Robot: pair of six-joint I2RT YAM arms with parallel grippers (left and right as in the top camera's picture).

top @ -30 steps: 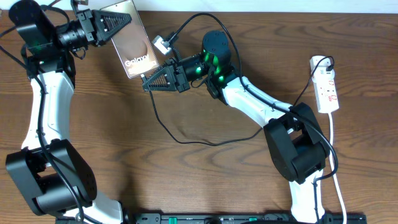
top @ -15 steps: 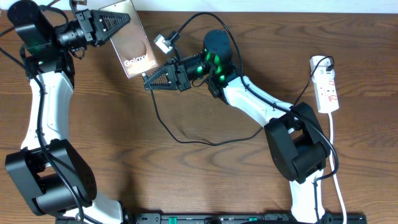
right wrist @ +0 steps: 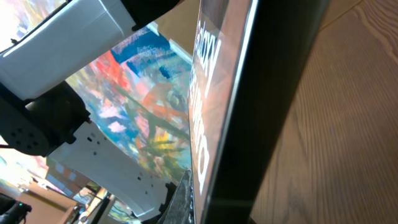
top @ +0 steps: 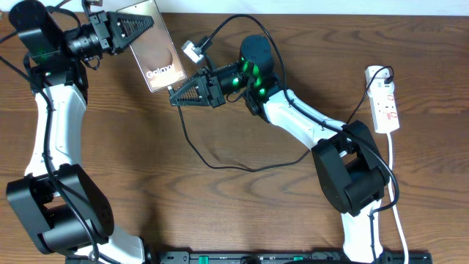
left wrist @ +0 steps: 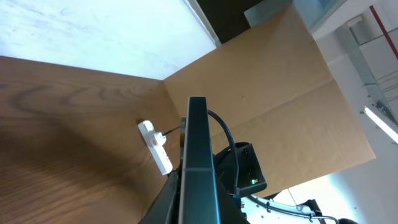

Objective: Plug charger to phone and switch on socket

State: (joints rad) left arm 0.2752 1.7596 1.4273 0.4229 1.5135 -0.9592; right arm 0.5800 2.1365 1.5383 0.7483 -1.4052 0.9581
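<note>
The phone (top: 157,51), a brown slab with white "Galaxy" text, is held off the table at the back left. My left gripper (top: 146,20) is shut on its upper end; in the left wrist view the phone's dark edge (left wrist: 198,162) runs up between the jaws. My right gripper (top: 174,98) is shut at the phone's lower edge, and the thin black charger (top: 212,166) trails out of its tips in a loop across the table. The phone (right wrist: 273,93) fills the right wrist view, one finger (right wrist: 182,198) beside its screen; the plug tip is hidden. The white socket (top: 385,99) lies at the far right.
A small white camera with a black lead is mounted above the right gripper. The right arm (top: 308,125) crosses the table's middle, the left arm (top: 51,125) stands along the left side. The socket (left wrist: 155,146) also shows on the table in the left wrist view.
My right gripper has stayed still beside the phone's lower edge. The left gripper and phone have stayed put.
</note>
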